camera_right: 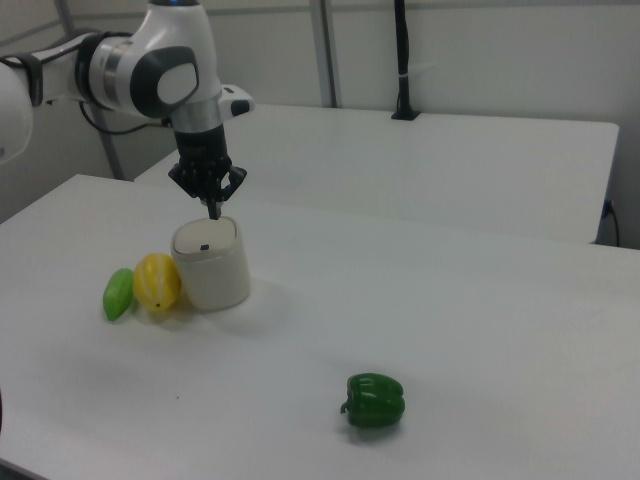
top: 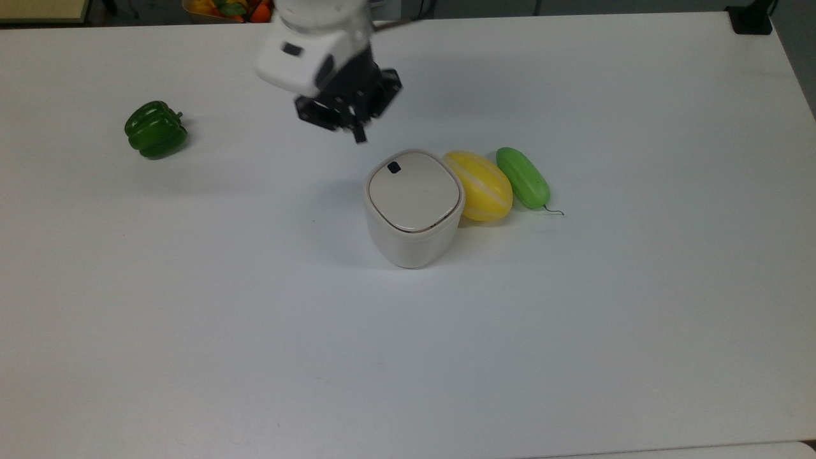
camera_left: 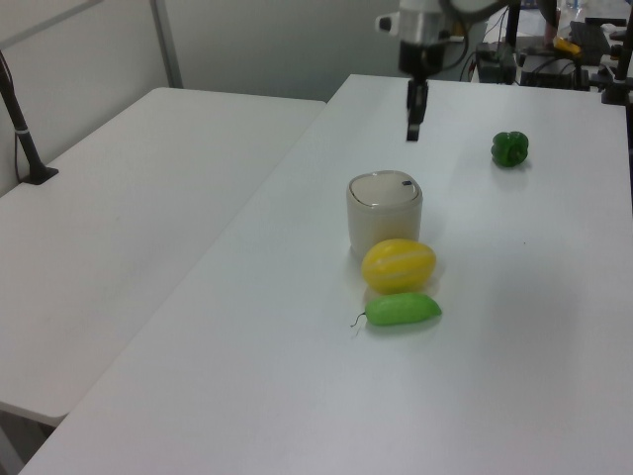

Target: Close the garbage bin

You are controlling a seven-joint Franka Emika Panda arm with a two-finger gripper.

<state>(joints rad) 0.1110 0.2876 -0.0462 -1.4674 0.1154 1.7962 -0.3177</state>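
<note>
The garbage bin [top: 411,245] is a small cream-white tub near the table's middle, and its flat beige lid [top: 415,194] lies down flush in the rim. A small black latch mark [top: 394,167] shows on the lid's far corner. My gripper [top: 359,135] hangs in the air above the table, up and to the top view's left of the bin, fingers together and holding nothing. In the left view the gripper [camera_left: 412,132] hovers well above and behind the bin [camera_left: 384,213]. In the right view the gripper [camera_right: 213,210] is just over the bin [camera_right: 212,265].
A yellow melon [top: 479,186] touches the bin on the top view's right, with a light green cucumber [top: 523,177] beside it. A green bell pepper [top: 155,129] lies far to the top view's left. A box of fruit [top: 233,9] sits past the table's far edge.
</note>
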